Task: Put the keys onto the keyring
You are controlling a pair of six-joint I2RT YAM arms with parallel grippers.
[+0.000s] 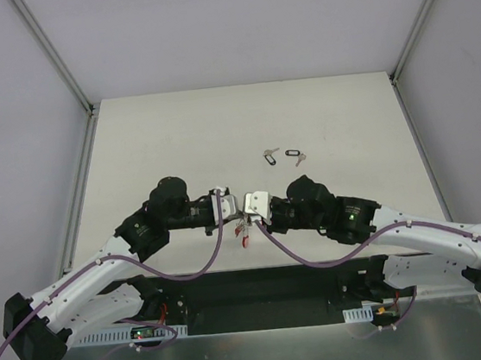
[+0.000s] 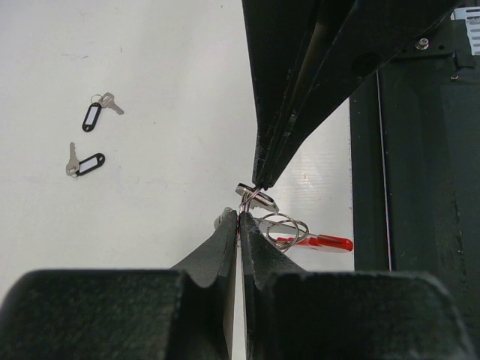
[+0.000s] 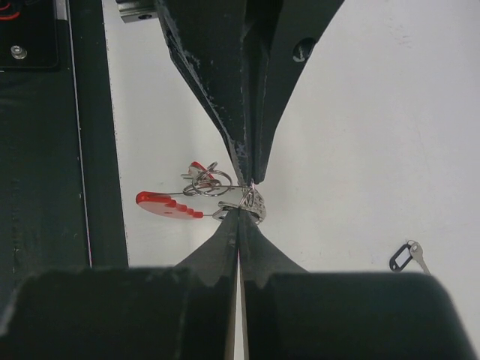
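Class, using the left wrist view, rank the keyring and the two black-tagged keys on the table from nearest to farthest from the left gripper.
1. The keyring: at the left gripper's fingertips, its red part trailing to the right.
2. The lower black-tagged key: lying off to the left.
3. The upper black-tagged key: also left, just beyond the lower one.
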